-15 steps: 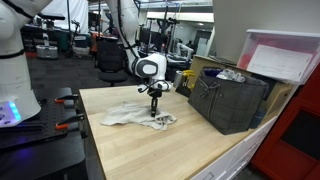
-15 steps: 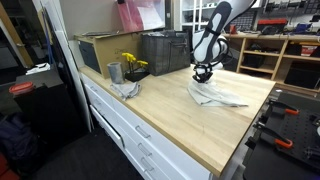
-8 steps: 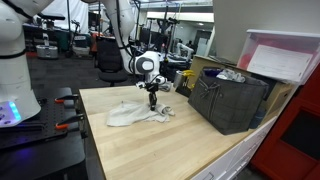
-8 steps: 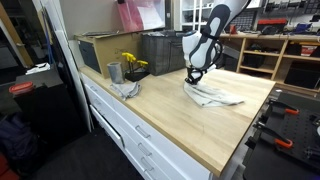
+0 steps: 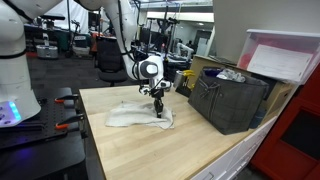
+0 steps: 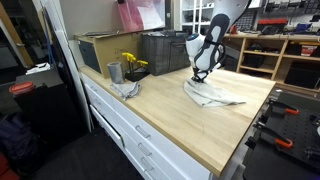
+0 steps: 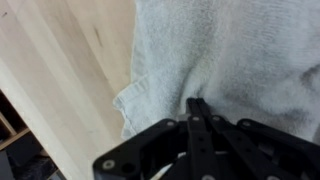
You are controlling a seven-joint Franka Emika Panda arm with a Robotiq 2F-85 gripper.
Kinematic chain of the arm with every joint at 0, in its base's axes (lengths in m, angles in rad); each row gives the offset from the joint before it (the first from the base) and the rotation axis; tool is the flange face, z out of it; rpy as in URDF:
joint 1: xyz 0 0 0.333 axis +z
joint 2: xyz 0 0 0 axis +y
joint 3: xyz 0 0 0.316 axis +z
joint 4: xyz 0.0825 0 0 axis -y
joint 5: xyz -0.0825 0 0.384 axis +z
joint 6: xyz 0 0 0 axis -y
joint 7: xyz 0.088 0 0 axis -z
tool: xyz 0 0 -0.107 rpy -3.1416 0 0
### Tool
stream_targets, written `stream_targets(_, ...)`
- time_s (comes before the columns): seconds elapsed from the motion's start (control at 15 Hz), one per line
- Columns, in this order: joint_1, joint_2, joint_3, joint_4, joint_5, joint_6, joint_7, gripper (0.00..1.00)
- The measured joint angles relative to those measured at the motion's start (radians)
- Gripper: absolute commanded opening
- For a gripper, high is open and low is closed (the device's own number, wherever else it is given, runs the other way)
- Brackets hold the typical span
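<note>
A light grey towel [image 5: 135, 117] [image 6: 215, 96] lies rumpled on the wooden tabletop [image 5: 150, 150] [image 6: 170, 120]. My gripper [image 5: 157, 103] [image 6: 199, 77] points down at one end of it, fingers pressed together and pinching a bit of the cloth, which rises slightly toward them. In the wrist view the shut gripper [image 7: 197, 103] sits over the towel [image 7: 230, 50]; the towel's hemmed corner lies to the left on bare wood. The pinched spot itself is hidden by the fingers.
A dark slatted crate [image 5: 230, 100] [image 6: 165, 52] stands at the table's back edge. A metal cup [image 6: 114, 72], yellow flowers [image 6: 132, 63] and a small cloth [image 6: 127, 89] sit by one corner. A white box [image 5: 280, 58] rests above the crate.
The gripper has shifted sideways across the table, staying shut. The towel's end went with it, and the cloth still lies rumpled.
</note>
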Motion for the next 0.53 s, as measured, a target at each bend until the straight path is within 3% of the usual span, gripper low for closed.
stream_targets(0.13, -0.005, 0.036, -0.041, 0.027, 0.0, 0.0, 0.001, 0.0)
stream_targets(0.2, -0.006, 0.055, -0.061, 0.042, 0.0, 0.0, 0.003, 0.26)
stream_targets(0.33, -0.009, 0.083, -0.091, 0.065, 0.002, 0.0, 0.01, 0.34)
stream_targets(0.53, -0.009, 0.081, -0.095, 0.068, 0.02, -0.002, 0.011, 0.57)
